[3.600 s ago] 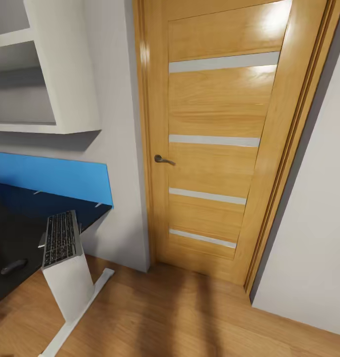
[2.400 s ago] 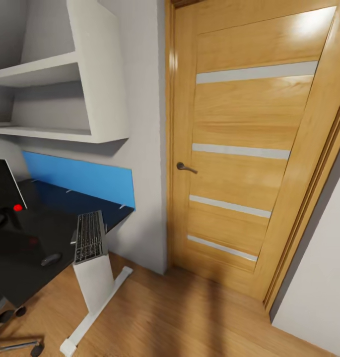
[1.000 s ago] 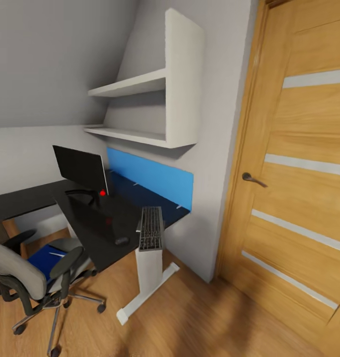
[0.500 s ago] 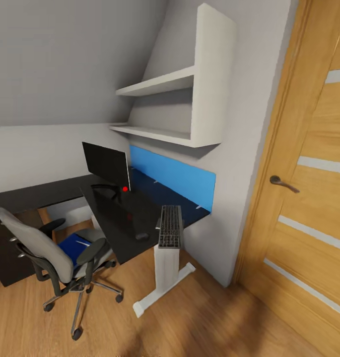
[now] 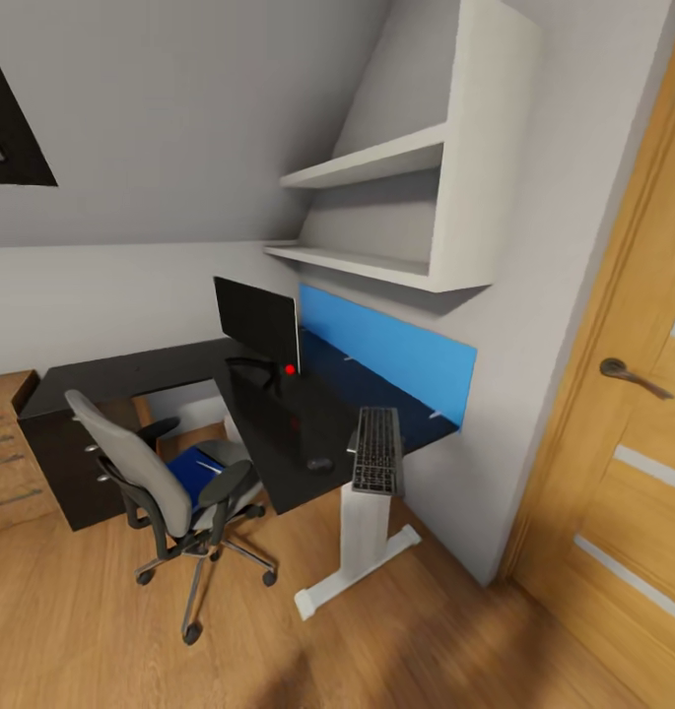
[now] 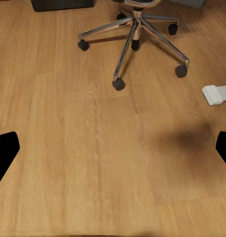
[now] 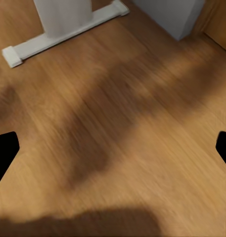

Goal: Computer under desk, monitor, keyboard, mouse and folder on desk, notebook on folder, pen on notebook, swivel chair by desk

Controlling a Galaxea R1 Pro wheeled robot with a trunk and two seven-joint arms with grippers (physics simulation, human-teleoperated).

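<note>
The black L-shaped desk (image 5: 169, 366) stands in the corner. On it are the wide black monitor (image 5: 258, 320), the small dark mouse (image 5: 319, 463) and the silver keyboard (image 5: 376, 461), which lies at the desk's end above the white leg. The grey swivel chair (image 5: 150, 473) stands by the desk with the blue folder (image 5: 191, 471) on its seat; its chrome base (image 6: 132, 34) is ahead of my left gripper (image 6: 113, 153). Both that gripper and my right gripper (image 7: 113, 153) hang open over bare floor. The computer and notebook are out of view.
A blue wall panel (image 5: 386, 350) and white shelves (image 5: 396, 197) are above the desk. A wooden door (image 5: 633, 414) is on the right and a light wooden drawer chest (image 5: 2, 443) on the left. The desk's white foot (image 7: 63, 29) rests on the wooden floor.
The head view has swung left: the door has slid off to the right, and the whole desk, monitor, chair and folder have come into the picture. None of the things has moved.
</note>
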